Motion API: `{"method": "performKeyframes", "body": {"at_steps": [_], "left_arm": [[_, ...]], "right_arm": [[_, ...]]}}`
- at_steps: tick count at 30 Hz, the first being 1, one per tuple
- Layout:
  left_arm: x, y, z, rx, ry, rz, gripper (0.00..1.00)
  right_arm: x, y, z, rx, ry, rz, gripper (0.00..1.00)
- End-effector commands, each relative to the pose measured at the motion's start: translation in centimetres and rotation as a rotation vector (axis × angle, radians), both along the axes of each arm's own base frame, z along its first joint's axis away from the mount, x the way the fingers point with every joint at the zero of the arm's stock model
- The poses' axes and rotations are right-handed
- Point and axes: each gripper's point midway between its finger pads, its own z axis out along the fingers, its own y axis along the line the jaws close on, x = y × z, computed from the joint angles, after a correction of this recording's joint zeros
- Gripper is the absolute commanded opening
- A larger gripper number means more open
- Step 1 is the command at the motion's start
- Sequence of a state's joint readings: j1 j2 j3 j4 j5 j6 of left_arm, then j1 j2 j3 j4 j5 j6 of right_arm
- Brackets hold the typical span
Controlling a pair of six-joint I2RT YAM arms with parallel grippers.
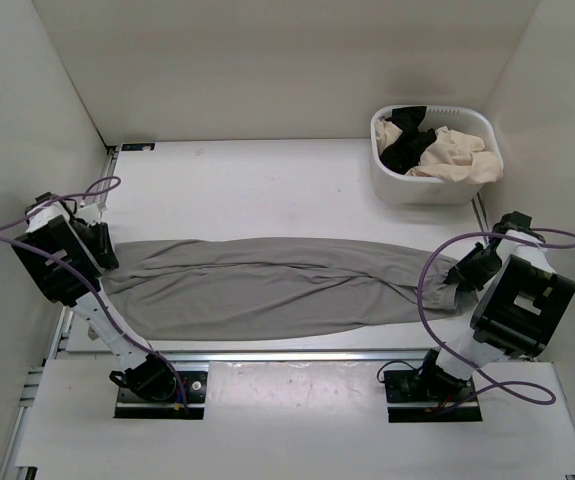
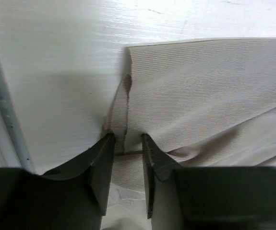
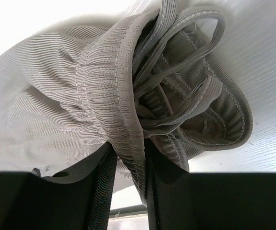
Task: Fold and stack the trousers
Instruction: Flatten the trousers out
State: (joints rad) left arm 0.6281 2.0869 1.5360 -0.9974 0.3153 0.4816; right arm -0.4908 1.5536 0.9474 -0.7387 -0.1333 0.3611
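Both jaws slightly parted around trousers (image 1: 267, 285)

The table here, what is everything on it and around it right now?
trousers: one pair, mid-grey, laid out lengthwise across the table between the two arms
basket: one, white, far right corner of the table
black garment: one, in the basket
cream garment: one, in the basket
table: one, white
left fingers: dark, parted over a fold at the trousers' hem end
right fingers: dark, parted around the elastic waistband
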Motion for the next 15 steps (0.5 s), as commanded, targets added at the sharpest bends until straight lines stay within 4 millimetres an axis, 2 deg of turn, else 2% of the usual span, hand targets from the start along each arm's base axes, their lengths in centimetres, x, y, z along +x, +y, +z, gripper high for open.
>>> {"method": "performKeyframes", "body": {"at_steps": [1, 2, 6, 9, 11, 13, 15], "left_arm": [[0.8, 0.9, 1.2, 0.07, -0.038, 0.009, 0.4], [0.8, 0.9, 1.2, 0.07, -0.038, 0.009, 0.37], [0.1, 0.0, 1.1, 0.045, -0.035, -0.002, 0.14], [-0.3, -0.8, 1.3, 0.032, -0.034, -0.021, 0.14], [-0.6, -1.5, 1.5, 0.005, -0.033, -0.032, 0.14], [-0.2, -1.4, 2.3, 0.011, -0.063, -0.045, 0.14], [0.9, -0.9, 4.4, 0.04, -0.118, -0.047, 0.14]], "right_arm": [[1.1, -1.2, 0.9, -0.044, -0.033, 0.004, 0.33], [1.1, -1.2, 0.9, -0.044, -0.033, 0.004, 0.33], [1.1, -1.2, 0.9, -0.044, -0.033, 0.004, 0.33], [1.2, -1.1, 0.9, -0.035, -0.038, 0.006, 0.27], [1.6, -1.2, 1.2, -0.041, -0.048, 0.006, 0.2], [2.6, -1.4, 2.6, -0.042, -0.095, 0.01, 0.18], [3.3, -1.6, 4.1, -0.054, -0.135, 0.012, 0.16]]}}
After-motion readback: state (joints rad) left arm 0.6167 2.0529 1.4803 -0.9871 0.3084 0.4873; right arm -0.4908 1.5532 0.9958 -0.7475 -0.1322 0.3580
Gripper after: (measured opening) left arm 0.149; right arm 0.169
